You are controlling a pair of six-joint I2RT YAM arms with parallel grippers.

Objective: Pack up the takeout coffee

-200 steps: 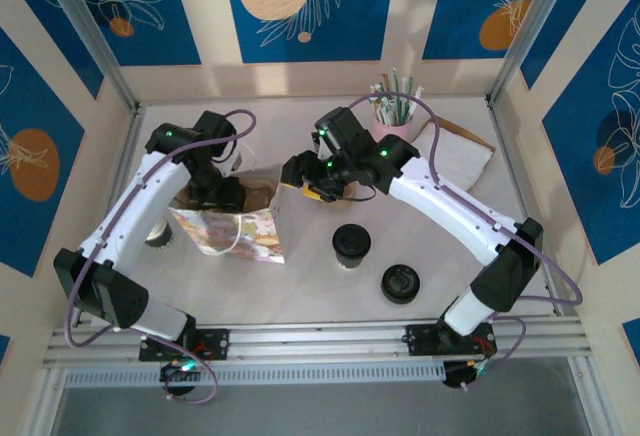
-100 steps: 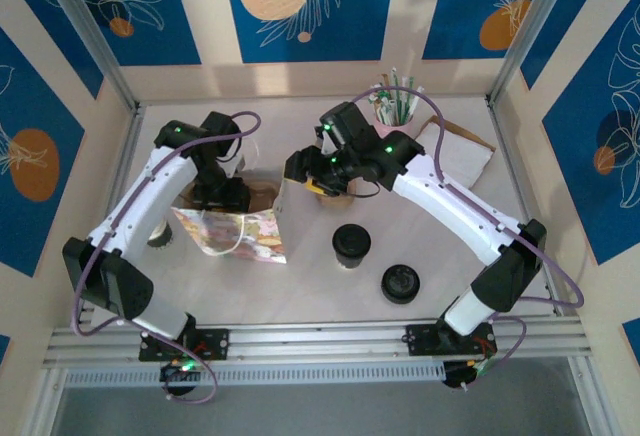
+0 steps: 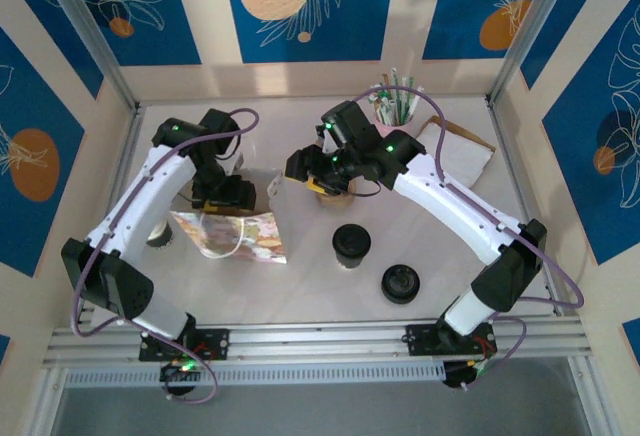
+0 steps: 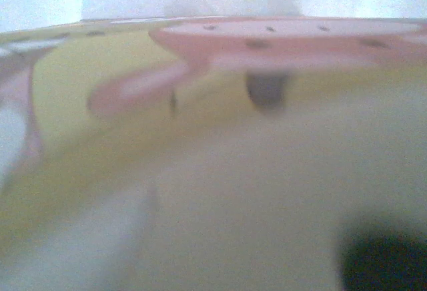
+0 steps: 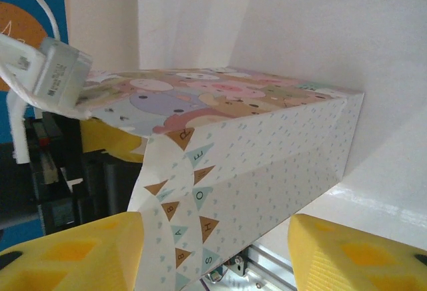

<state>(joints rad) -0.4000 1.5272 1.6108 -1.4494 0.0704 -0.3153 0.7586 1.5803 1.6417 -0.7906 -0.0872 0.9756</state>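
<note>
- Showing the takeout coffee (image 3: 351,246) upright on the white table (image 3: 300,291), black lid on, right of centre and well clear of both arms.
- Flanked on its near right by a black round piece (image 3: 400,283), close by but not touching.
- Set apart from a patterned gift bag (image 3: 240,234) to the left, with the bag's printed face and white handle turned up toward the overhead camera.
- Viewed from the right wrist: the bag's dotted side panel and bunting print, close ahead of the right gripper (image 5: 215,251), with yellow fingers (image 5: 73,254) spread wide and the bag's lower edge showing between them. Contact with the paper impossible to tell.
- Reaching over the bag's far end from the left side: the left gripper (image 3: 225,196), black and seen from above. Spread or pressed together, cannot tell.
- Blurred at very close range in the left wrist view: a yellow-and-pink print, with a dark smudge at lower right.
- Tucked beneath the left arm, just left of the bag: a cream paper cup (image 3: 160,234) with a dark lower part.
- Standing at the back of the table behind the right arm: a pink cup of straws (image 3: 393,116), with flat white-and-brown paper (image 3: 460,151) lying just to the right.
</note>
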